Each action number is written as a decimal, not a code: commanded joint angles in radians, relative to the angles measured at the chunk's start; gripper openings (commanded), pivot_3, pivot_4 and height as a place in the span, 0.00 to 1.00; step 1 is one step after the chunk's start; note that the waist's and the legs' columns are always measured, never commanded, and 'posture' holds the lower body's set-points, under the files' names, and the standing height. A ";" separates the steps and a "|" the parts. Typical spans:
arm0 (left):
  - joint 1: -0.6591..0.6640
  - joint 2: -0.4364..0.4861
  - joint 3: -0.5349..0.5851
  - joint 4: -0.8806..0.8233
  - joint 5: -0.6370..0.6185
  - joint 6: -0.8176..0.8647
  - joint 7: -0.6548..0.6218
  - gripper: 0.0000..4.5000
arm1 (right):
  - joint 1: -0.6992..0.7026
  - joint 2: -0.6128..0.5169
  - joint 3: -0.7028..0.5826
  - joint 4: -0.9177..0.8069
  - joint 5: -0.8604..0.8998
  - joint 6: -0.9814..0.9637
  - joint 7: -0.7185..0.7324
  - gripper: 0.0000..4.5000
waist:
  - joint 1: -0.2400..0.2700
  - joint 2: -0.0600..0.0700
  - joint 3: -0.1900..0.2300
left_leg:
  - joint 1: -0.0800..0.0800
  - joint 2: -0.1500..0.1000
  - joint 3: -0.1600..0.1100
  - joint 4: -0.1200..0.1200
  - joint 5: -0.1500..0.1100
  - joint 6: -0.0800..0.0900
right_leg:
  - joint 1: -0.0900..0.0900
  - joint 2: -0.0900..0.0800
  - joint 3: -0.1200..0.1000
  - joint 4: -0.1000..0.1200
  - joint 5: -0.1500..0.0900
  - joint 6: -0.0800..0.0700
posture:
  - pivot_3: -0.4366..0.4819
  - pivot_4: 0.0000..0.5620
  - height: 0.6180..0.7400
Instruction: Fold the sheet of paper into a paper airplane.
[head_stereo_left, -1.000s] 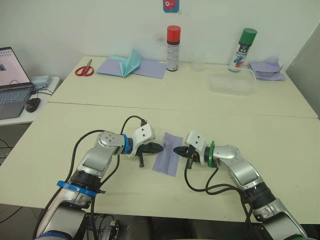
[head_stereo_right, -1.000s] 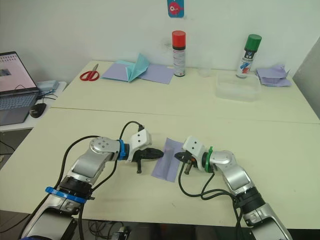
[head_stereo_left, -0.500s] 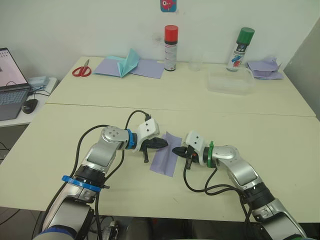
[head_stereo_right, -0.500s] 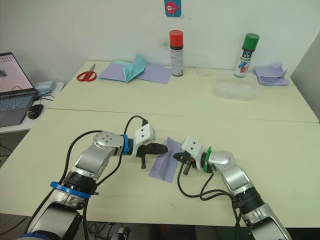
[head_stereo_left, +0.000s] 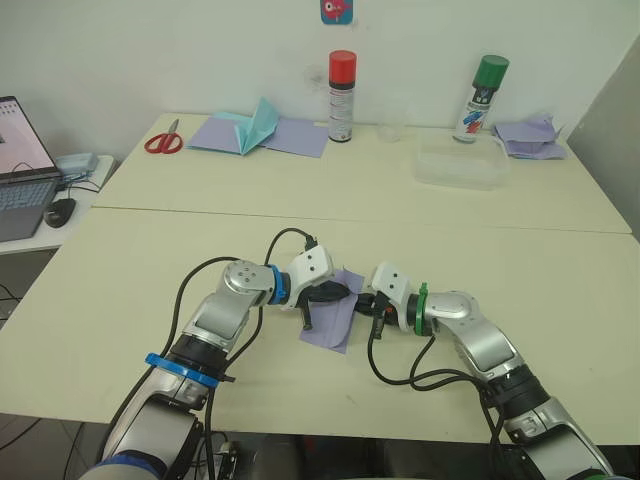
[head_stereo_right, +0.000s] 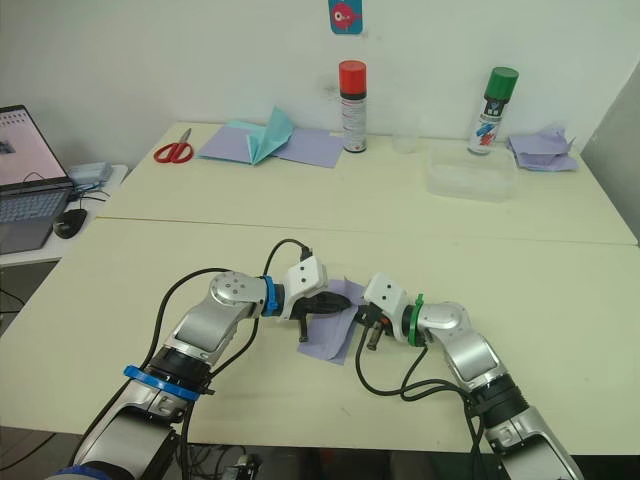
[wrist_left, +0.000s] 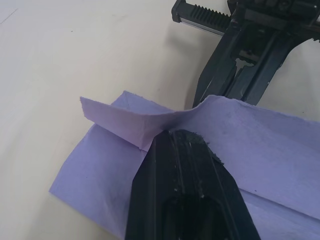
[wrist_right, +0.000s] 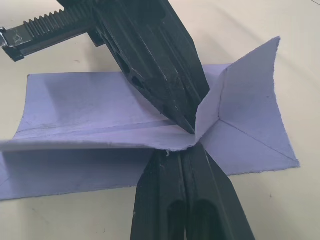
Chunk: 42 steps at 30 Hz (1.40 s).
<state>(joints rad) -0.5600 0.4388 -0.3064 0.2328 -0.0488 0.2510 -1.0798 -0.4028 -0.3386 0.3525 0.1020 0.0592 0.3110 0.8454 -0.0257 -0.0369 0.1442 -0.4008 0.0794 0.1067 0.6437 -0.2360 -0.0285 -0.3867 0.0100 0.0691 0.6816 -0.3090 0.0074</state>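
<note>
Two spray cans (head_stereo_left: 342, 82) — labels unreadable

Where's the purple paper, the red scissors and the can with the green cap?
sheet of paper (head_stereo_left: 330, 322), left eye view, its flat near part.
scissors (head_stereo_left: 160, 144), left eye view, the red handles.
green-capped can (head_stereo_left: 480, 100), left eye view, its body.

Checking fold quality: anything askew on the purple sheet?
Yes. The sheet of paper isn't flat: its top layer bows up between the left hand and right hand, and one corner flap stands upright instead of creased down.
</note>
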 joint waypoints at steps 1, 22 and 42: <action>-0.003 0.005 -0.002 -0.016 0.004 -0.026 -0.001 0.00 | 0.034 -0.019 0.023 0.037 -0.027 0.027 0.004 0.01 | 0.000 0.000 0.000 | 0.000 0.000 0.000 0.000 0.000 0.000 | 0.000 0.000 0.000 0.000 0.000 0.000 | 0.48 0.27 1.00; 0.022 0.012 0.011 -0.002 -0.018 -0.004 0.022 0.00 | 0.025 0.047 -0.119 -0.121 0.152 0.338 -0.062 0.37 | 0.000 0.000 0.000 | 0.000 0.000 0.000 0.000 0.000 0.000 | 0.000 0.000 0.000 0.000 0.000 0.000 | 0.48 0.27 1.00; 0.010 -0.059 0.006 -0.050 -0.053 -0.003 0.019 0.00 | -0.114 0.307 -0.589 -0.216 0.573 1.153 -0.347 0.73 | -0.004 0.000 0.001 | -0.005 0.000 -0.002 -0.001 0.000 0.000 | -0.004 0.000 0.000 0.000 0.000 0.000 | 0.48 0.27 1.00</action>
<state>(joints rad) -0.5438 0.3922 -0.2884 0.2273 -0.0922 0.2606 -1.0521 -0.4820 -0.0499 -0.1888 -0.1062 0.5865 1.4459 0.5138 -0.0299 -0.0365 0.1448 -0.4067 0.0796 0.1051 0.6430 -0.2360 -0.0286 -0.3915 0.0099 0.0688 0.6813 -0.3089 0.0072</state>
